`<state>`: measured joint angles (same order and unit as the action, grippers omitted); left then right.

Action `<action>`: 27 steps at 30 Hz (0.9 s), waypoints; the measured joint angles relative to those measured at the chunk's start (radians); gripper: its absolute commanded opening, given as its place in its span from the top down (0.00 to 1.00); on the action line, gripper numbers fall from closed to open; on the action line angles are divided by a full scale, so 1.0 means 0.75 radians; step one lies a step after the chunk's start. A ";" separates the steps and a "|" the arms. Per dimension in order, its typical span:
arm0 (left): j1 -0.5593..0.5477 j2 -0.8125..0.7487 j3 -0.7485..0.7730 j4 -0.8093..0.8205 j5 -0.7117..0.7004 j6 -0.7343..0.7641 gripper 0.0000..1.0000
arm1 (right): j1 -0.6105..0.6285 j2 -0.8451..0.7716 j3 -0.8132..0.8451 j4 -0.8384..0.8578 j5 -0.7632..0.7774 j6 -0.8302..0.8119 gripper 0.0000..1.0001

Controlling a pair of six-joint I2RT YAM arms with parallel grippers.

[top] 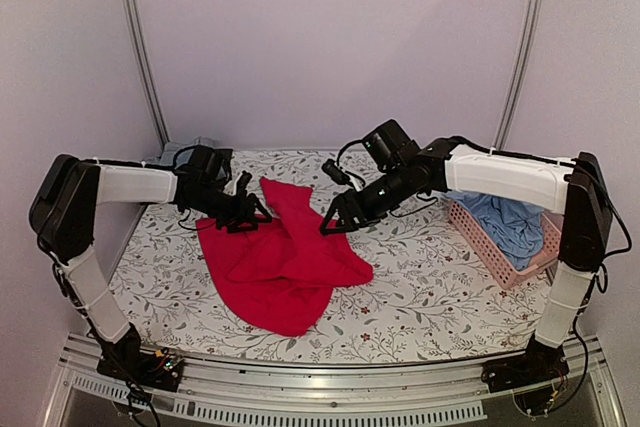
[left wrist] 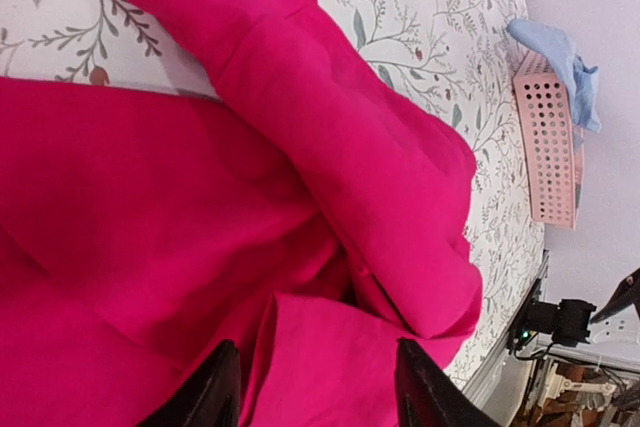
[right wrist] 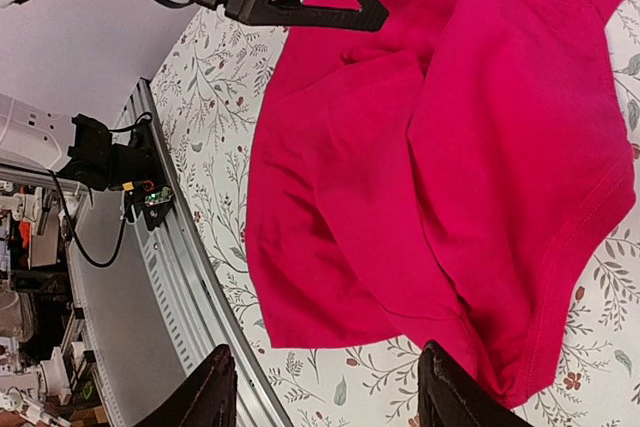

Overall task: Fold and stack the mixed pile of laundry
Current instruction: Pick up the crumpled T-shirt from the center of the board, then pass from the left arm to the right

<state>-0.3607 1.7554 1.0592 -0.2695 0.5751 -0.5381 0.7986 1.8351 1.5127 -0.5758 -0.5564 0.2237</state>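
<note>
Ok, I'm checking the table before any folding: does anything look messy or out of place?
The red garment lies crumpled mid-table, doubled over itself in uneven folds rather than flat. At the right, the light blue shirt is heaped in the pink basket and hangs over its rim. Nothing looks torn or spilled.

I'm looking into a robotics lab cell: plain lilac walls (top: 330,37), metal corner poles (top: 140,47), an aluminium mounting rail (top: 330,387) along my bench (top: 430,297), wired electronics (right wrist: 105,152) beside it.
</note>
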 measured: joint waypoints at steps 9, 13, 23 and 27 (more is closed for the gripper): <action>-0.033 0.201 0.073 -0.001 0.002 0.087 0.78 | -0.033 -0.030 -0.038 -0.005 0.001 0.002 0.40; -0.072 0.179 0.068 0.004 0.001 0.119 1.00 | -0.048 -0.035 -0.044 -0.007 0.001 0.001 0.40; -0.143 -0.182 0.055 -0.032 -0.028 0.166 1.00 | -0.053 -0.035 -0.045 0.014 -0.011 -0.036 0.22; -0.207 -0.334 0.055 -0.062 0.013 0.227 1.00 | -0.053 -0.035 -0.047 0.126 -0.032 -0.088 0.13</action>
<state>-0.5156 1.5047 1.1004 -0.3157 0.5846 -0.3676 0.7589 1.8091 1.4776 -0.4812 -0.5804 0.1577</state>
